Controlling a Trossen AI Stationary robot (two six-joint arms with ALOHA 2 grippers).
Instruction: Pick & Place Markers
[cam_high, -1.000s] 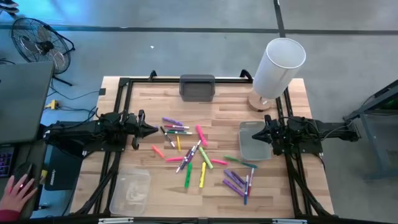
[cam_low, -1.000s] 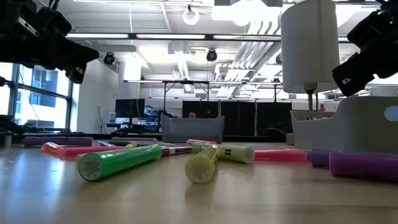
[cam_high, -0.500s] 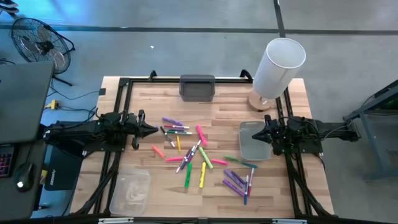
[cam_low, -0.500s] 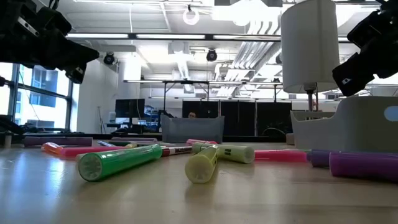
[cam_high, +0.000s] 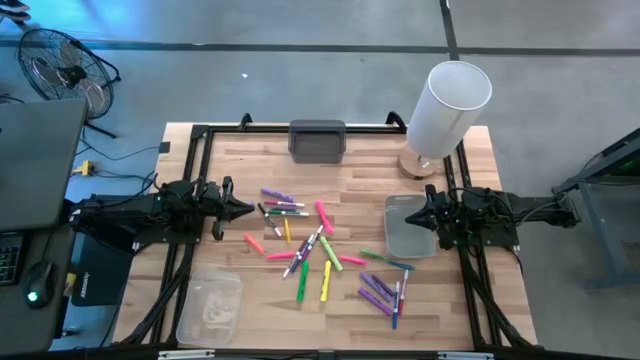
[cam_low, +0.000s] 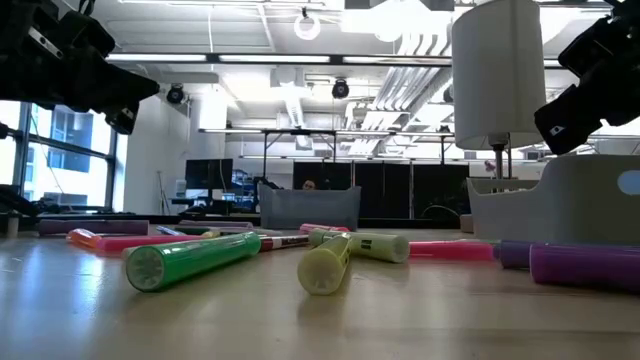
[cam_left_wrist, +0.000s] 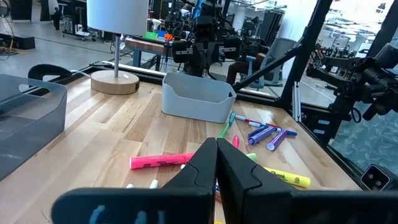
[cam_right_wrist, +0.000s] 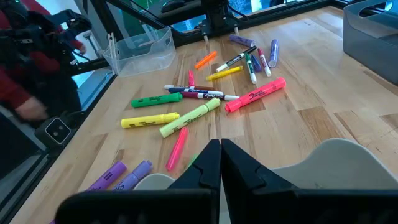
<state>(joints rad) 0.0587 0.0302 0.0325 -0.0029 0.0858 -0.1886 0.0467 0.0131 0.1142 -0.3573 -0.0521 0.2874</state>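
Note:
The markers (cam_high: 320, 245) lie flat and scattered across the middle of the wooden table: pink, purple, green, yellow and orange ones, some crossing each other. In the low view a green marker (cam_low: 195, 262) and a yellow marker (cam_low: 325, 265) lie nearest. My left gripper (cam_high: 250, 209) hovers shut at the left side of the pile, pointing level toward it, and shows shut in its wrist view too (cam_left_wrist: 216, 144). My right gripper (cam_high: 413, 219) hovers shut at the right, over a grey tray (cam_high: 405, 240), tipped slightly down (cam_right_wrist: 221, 144). Neither touches anything.
A second grey tray (cam_high: 317, 140) stands at the far edge. A clear tray (cam_high: 212, 308) sits at the near left. A white lamp (cam_high: 445, 110) on a wooden base stands at the far right. Black frame rails (cam_high: 190, 170) border the table.
Both arms have kept still and the markers have not moved. A person's hand beside the table's near left corner has drawn back out of the high view.

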